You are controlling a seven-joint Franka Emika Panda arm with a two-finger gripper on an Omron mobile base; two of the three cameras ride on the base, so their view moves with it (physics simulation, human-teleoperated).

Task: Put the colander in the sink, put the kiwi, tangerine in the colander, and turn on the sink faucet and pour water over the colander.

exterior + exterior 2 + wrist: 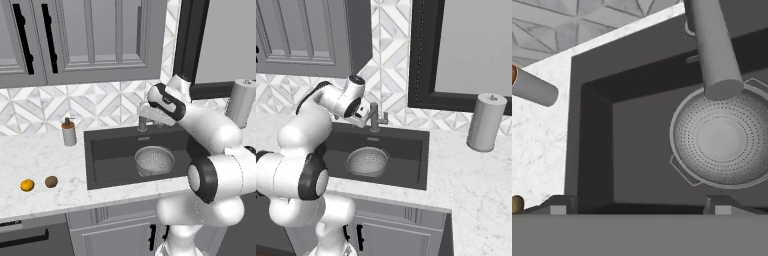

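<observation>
The silver colander (155, 161) (367, 161) (724, 140) sits in the dark sink (110, 160) (406, 155) (637, 150), right of the basin's middle, under the sink faucet (143, 123) (374, 117) (712, 45). It holds no fruit. On the left counter lie the orange tangerine (27, 185) and the brown kiwi (51, 181) (516, 204), side by side near the front edge. My gripper (360, 121) (639, 207) hovers above the sink's back edge, close beside the faucet. It is open, with nothing between its fingers.
A soap dispenser (68, 132) (532, 89) stands on the counter left of the sink's back corner. A grey paper-towel roll (241, 102) (485, 122) stands on the right counter. Wall cabinets hang above the left counter, and a dark-framed window is behind the right counter.
</observation>
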